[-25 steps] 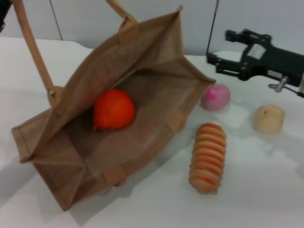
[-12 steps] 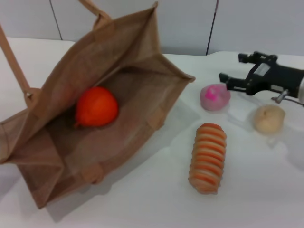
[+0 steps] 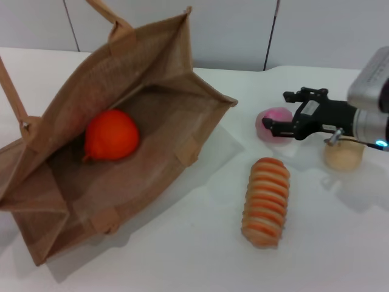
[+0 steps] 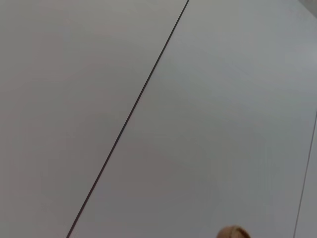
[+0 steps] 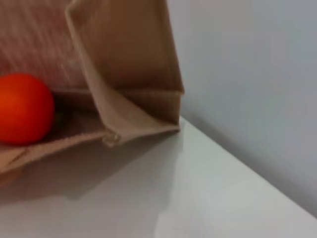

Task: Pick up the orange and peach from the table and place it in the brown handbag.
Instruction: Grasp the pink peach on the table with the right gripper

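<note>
The right gripper [image 3: 275,112] reaches in from the right side of the white table [image 3: 182,255], low over the surface. Its two black fingers are spread wide apart and point toward the bag. They are not yet around the peach [image 3: 273,119], one finger behind it to the right and one over it, and hold nothing; whether either finger touches the fruit cannot be told. The gripper body is black and angular, joined to a smooth silver-grey wrist.

The peach is small, round and pale pink with a brighter magenta patch, sitting on the table just right of the bag's open corner.

The bag [image 3: 152,79] lies tipped on its side with its mouth open toward the viewer. It is tan-brown coarse woven jute, rectangular, with folded edge trim and long flat loop handles [image 3: 12,91] rising off the top and left. The orange [image 3: 110,135] rests inside it on the lower wall: large, glossy, bright orange-red, round with a small pointed tip. The right wrist view also shows the orange [image 5: 22,109] inside the bag [image 5: 129,54].

A pale beige roundish fruit [image 3: 344,156] sits under the right wrist. A ribbed oblong item [image 3: 265,201], striped orange and tan, lies nearer the viewer, apart from the peach.

The left gripper is out of sight; its wrist camera sees mostly a grey panelled wall [image 4: 198,124], with a small tan object at the bottom edge.
</note>
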Controlling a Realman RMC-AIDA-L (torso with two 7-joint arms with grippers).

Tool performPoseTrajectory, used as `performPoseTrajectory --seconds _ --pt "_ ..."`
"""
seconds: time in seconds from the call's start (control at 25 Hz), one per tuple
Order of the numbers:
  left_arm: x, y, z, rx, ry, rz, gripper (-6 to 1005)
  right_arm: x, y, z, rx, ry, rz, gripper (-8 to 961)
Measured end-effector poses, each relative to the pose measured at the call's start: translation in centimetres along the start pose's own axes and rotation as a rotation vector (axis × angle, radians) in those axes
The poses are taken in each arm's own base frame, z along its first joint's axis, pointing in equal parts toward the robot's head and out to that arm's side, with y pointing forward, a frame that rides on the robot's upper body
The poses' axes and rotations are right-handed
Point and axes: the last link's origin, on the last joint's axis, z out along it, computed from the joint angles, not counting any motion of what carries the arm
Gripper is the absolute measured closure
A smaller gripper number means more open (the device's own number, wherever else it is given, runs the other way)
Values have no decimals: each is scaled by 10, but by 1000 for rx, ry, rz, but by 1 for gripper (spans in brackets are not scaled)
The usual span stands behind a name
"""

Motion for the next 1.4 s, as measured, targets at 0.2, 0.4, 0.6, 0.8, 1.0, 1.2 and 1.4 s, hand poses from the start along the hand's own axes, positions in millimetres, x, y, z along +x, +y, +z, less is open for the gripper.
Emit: performPoseTrajectory --seconds 0.2,0.4,0.6,0.8,1.0,1.2,1.4 --pt "-2 1 4 -9 -8 -4 893 1 6 12 6 64 -35 145" --pt "-3 2 6 -16 -12 -7 893 1 8 18 8 115 -37 145" --pt "-3 2 6 -17 -14 -8 893 1 7 18 10 121 -22 146" --pt "-4 2 7 -21 -20 -9 893 1 6 18 21 123 -22 165" --pt "-4 3 9 -25 -20 -9 893 2 5 18 29 129 -25 194" --pt "-5 3 10 -28 -20 -10 893 2 4 18 31 128 -19 223" --pt "-5 3 10 -29 -19 -10 894 1 5 18 31 128 6 252"
